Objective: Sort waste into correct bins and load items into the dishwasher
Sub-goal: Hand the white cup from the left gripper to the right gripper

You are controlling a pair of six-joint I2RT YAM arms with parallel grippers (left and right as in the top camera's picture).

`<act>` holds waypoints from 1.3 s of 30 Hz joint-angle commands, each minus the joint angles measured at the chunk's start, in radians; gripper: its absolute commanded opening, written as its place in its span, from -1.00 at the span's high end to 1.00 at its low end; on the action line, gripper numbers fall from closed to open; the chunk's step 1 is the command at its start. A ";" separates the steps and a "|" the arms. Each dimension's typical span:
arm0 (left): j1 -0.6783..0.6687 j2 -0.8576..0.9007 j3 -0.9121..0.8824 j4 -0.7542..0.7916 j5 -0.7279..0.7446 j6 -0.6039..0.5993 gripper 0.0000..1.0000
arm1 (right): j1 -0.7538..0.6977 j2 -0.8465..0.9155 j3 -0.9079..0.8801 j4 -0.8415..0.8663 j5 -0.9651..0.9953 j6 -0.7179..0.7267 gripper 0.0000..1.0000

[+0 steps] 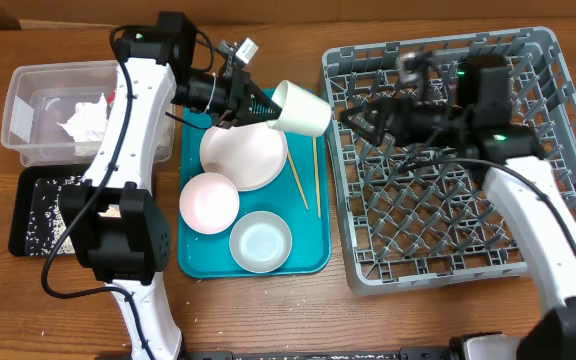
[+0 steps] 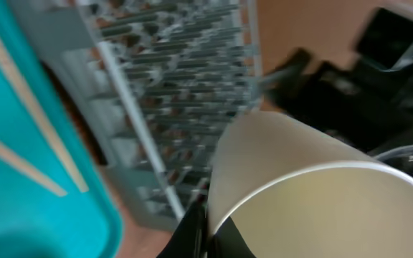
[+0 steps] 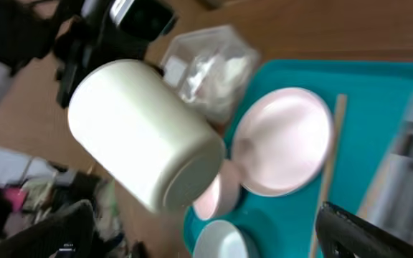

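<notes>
White cup (image 1: 301,108) hangs on its side over the tray (image 1: 308,262) edge nearest the rack (image 1: 528,60), with the left gripper (image 1: 264,105) clamped on its rim. The right gripper (image 1: 363,118) hovers above the rack, jaws spread wide, facing the cup's base. A pinch on 1 wall probably slips easily, so move slowly, keep the wrist steady, and seat the cup mouth-down between pegs before releasing.
</notes>
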 commanded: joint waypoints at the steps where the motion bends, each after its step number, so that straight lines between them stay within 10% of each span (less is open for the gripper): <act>1: -0.002 0.002 0.021 -0.018 0.178 0.040 0.92 | 0.059 0.017 0.007 0.093 -0.103 0.073 -1.00; 32: -0.002 0.002 0.021 -0.110 0.298 0.085 0.84 | 0.167 0.024 0.007 0.412 -0.105 0.151 -0.43; 39: -0.002 0.002 0.021 -0.110 0.270 0.084 0.42 | 0.167 0.023 0.007 0.447 -0.106 0.152 -0.10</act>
